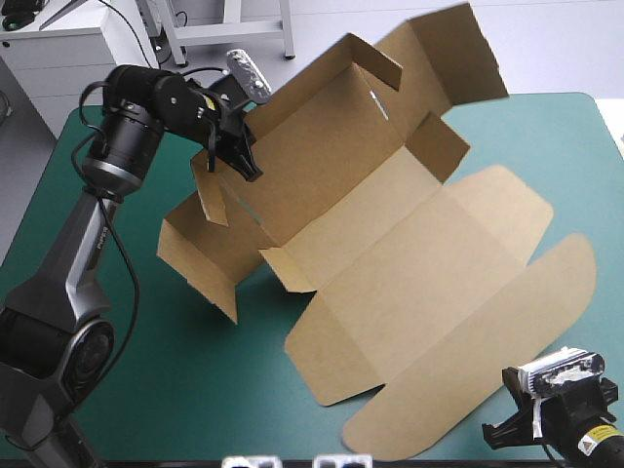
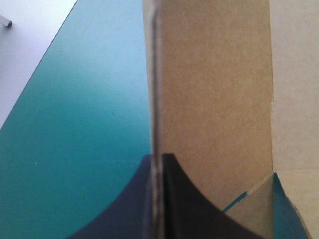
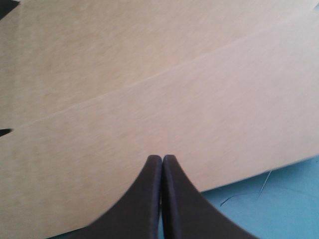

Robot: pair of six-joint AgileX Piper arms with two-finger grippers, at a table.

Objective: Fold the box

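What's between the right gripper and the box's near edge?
Only bare teal-green cover between the right gripper and the box; the high view shows it.

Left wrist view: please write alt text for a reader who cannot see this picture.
The left gripper is shut on the thin edge of a raised panel of the brown box, which runs straight ahead of it. The teal-green cover shows on one side of the panel.

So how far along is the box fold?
Roughly midway, I'd judge. Done: the box is partly raised, with its far wall and left end flaps standing, but nothing looks tucked. In hand: the left tool is shut on a raised flap's edge. The right tool is shut and holds nothing. Left: tucking the walls into a tray. The lid lies flat.
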